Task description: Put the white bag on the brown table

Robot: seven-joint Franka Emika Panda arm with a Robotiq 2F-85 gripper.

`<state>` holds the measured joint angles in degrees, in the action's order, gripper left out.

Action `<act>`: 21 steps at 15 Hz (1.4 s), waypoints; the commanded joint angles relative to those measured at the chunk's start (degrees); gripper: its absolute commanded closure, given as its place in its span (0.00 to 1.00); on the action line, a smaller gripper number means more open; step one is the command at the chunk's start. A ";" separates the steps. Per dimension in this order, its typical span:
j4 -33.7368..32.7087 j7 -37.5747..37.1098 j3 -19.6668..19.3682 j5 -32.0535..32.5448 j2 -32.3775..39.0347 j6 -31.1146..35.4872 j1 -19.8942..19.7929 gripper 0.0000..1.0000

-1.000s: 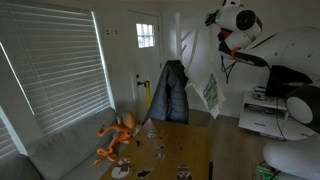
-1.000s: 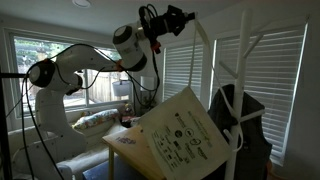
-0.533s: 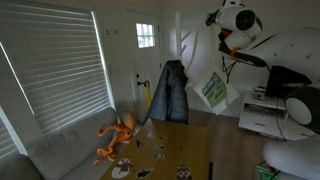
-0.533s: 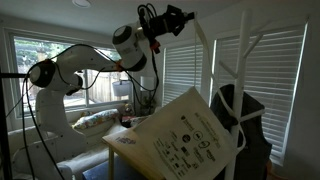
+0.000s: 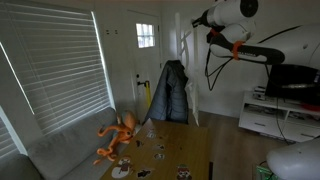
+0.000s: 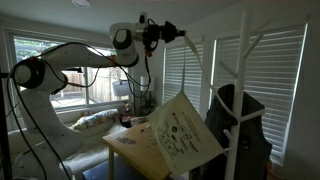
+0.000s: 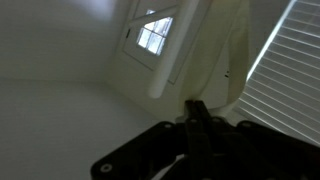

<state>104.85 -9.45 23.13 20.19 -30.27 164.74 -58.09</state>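
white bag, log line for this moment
gripper: raised, shut on white bag handle | white bag: hanging in air | brown table: bag not on it

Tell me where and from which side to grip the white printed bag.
Grip the white printed bag by the top of its long strap, coming from the side: the wide flat body hangs tilted below, too broad to pinch. The claw appears to hold it there.

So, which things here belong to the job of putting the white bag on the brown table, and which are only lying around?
For the job: white bag, hanging from the end effector; brown table.
Only lying about: orange toy; dark jacket; white coat rack; sofa.
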 commanded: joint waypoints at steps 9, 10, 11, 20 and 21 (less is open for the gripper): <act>-1.15 -3.47 -15.60 -1.53 6.18 -6.77 28.36 0.99; -1.55 -3.01 -16.50 0.94 6.18 -6.33 28.01 0.99; -1.62 -2.58 -17.21 3.57 5.88 -5.89 27.43 0.99; 2.72 -7.86 -22.20 11.10 6.98 2.00 18.53 0.99; 3.43 -9.31 -21.80 11.35 7.41 3.28 17.08 0.99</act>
<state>106.38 -13.84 0.53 29.45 -24.06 163.51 -37.48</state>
